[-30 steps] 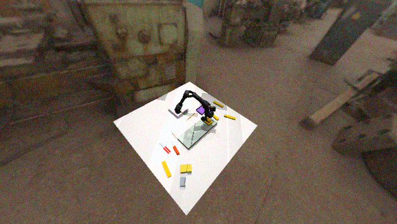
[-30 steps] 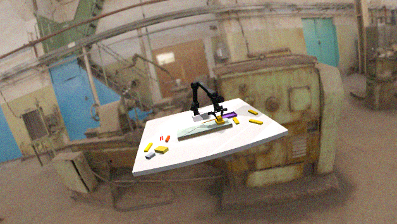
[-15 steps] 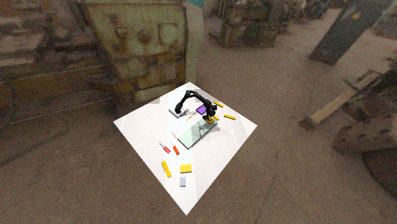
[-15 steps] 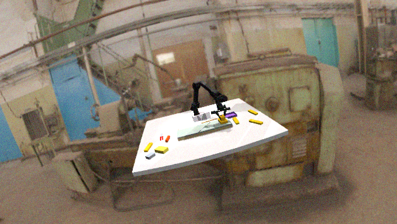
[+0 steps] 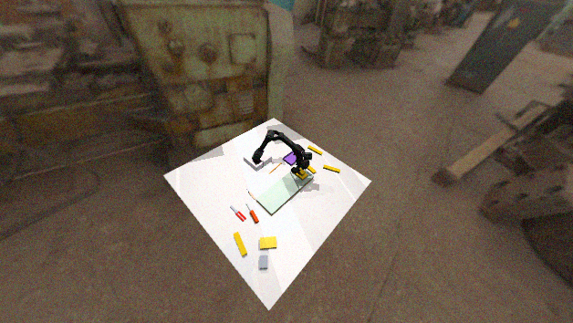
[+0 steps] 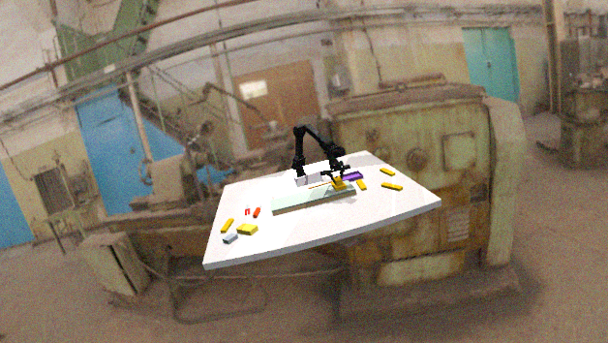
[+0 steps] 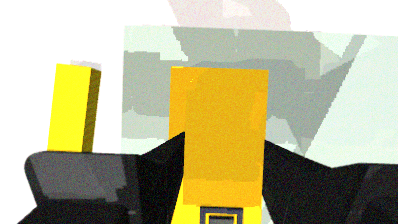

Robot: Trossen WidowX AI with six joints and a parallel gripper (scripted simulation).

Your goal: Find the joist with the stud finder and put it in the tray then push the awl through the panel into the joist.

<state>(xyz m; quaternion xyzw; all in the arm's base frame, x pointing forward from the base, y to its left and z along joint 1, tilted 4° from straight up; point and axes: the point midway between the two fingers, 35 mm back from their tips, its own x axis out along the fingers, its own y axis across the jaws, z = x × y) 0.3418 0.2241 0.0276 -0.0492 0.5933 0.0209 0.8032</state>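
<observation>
My gripper (image 5: 300, 171) (image 6: 339, 180) (image 7: 217, 139) is shut on the yellow stud finder (image 5: 302, 174) (image 6: 339, 186) (image 7: 225, 107). The stud finder is over the end of the pale green floor panel (image 5: 277, 199) (image 6: 300, 200) (image 7: 370, 125) nearest the purple tray; whether it touches the panel cannot be told. A small dark-framed window shows on it at the bottom of the wrist view. The purple tray (image 5: 289, 158) (image 6: 353, 176) is beyond the panel. An orange-handled tool with a thin shaft, seemingly the awl (image 5: 254, 216) (image 6: 257, 212), lies off the panel's other end. The joist is hidden.
Yellow bars (image 5: 315, 150) (image 5: 331, 169) (image 6: 387, 171) (image 6: 391, 186) lie beyond the panel; another (image 6: 361, 184) (image 7: 69, 107) is beside its near end. Red-handled pliers (image 5: 238, 213), a yellow block (image 5: 268, 243), a grey block (image 5: 263, 262) and a thin stick (image 5: 275, 168) also lie on the table.
</observation>
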